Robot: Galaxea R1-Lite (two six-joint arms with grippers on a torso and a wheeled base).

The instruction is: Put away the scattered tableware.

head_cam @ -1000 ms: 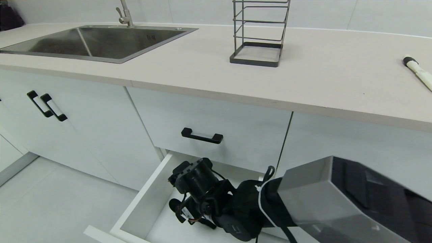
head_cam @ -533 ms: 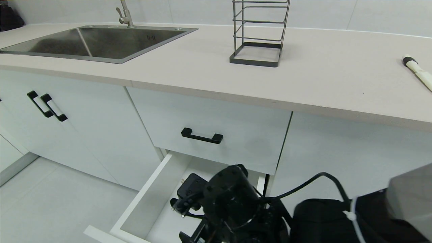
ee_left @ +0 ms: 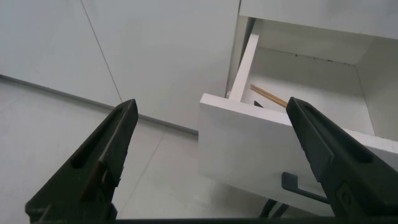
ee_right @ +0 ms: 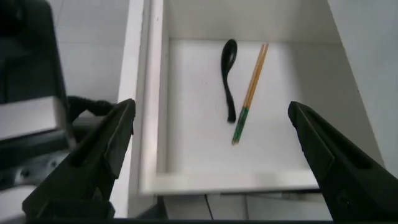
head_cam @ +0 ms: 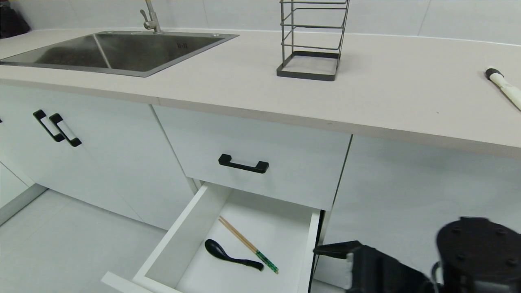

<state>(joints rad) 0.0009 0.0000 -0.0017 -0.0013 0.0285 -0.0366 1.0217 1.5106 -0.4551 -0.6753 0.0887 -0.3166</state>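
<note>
Two items stowed: black spoon (head_cam: 232, 255) and chopsticks (head_cam: 248, 244), side by side in the open drawer (head_cam: 179, 240). One utensil (head_cam: 504, 87) lies on the worktop (head_cam: 386, 93), far right. Left gripper (ee_left: 211, 102), right gripper (ee_right: 210, 109): fingers apart, empty. Judged next: fetch that utensil.

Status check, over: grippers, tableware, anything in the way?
Left gripper open, empty, facing the drawer. Right gripper open, empty, above it. Black spoon and chopsticks lie inside; one utensil on the counter. Nothing seen in the way.
</note>
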